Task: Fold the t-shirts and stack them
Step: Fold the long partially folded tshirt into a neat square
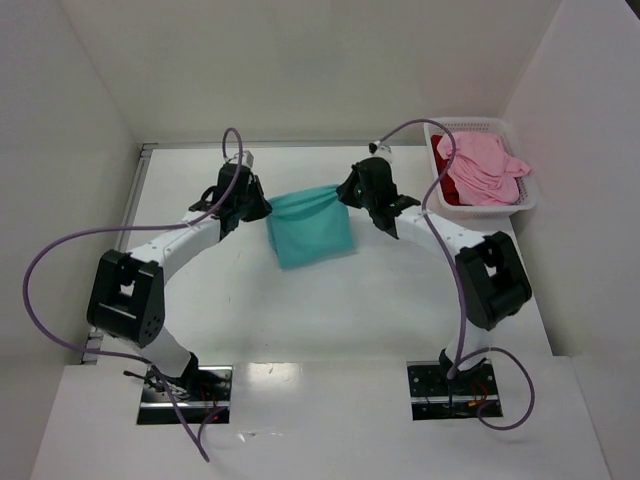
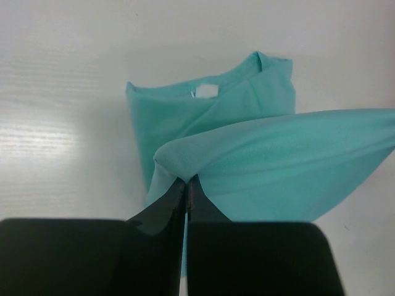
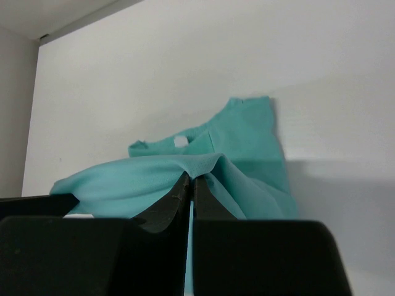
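A teal t-shirt (image 1: pixel 311 229) lies partly folded in the middle of the table, its far edge lifted between the two arms. My left gripper (image 1: pixel 266 209) is shut on the left end of that raised edge; in the left wrist view the pinched teal cloth (image 2: pixel 271 154) bunches over the gripper (image 2: pixel 186 182), and the collar with its white tag (image 2: pixel 207 91) lies beyond. My right gripper (image 1: pixel 346 194) is shut on the right end, where the teal fabric (image 3: pixel 142 176) drapes over the gripper (image 3: pixel 191 177). A light pink t-shirt (image 1: pixel 483 168) lies over a dark red one (image 1: pixel 450 192) in the basket.
A white plastic basket (image 1: pixel 530 200) stands at the back right corner, against the right wall. White walls close the table at the back and both sides. Purple cables loop from both arms. The arm bases (image 1: pixel 185 392) sit at the near edge.
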Action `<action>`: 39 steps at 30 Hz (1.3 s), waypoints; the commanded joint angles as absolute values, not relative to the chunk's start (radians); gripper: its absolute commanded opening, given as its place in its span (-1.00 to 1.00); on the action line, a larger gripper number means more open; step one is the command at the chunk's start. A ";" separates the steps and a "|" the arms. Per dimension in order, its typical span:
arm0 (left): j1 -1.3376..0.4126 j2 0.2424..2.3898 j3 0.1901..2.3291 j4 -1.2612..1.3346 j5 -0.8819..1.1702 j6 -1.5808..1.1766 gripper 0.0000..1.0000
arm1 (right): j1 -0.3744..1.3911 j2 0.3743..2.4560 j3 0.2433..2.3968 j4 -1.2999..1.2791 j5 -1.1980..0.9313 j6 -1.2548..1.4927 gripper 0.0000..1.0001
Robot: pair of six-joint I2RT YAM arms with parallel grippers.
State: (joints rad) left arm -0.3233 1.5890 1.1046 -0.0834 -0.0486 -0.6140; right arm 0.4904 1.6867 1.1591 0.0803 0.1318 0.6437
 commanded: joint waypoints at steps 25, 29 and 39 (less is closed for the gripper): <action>-0.195 1.681 1.166 0.072 0.166 -0.586 0.78 | 0.396 1.838 1.297 0.254 -0.001 0.571 0.58; -0.218 1.712 1.143 0.072 0.204 -0.595 0.65 | 0.396 1.850 1.263 0.232 -0.072 0.592 0.15; -0.262 1.851 1.127 0.215 0.308 -0.632 -0.66 | 0.396 1.919 1.182 0.296 -0.155 0.612 -0.63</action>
State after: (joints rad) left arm -0.2615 1.8023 1.0760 0.1291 0.2550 -0.6304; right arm 0.3950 1.8908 1.1389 0.2306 -0.1078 0.6125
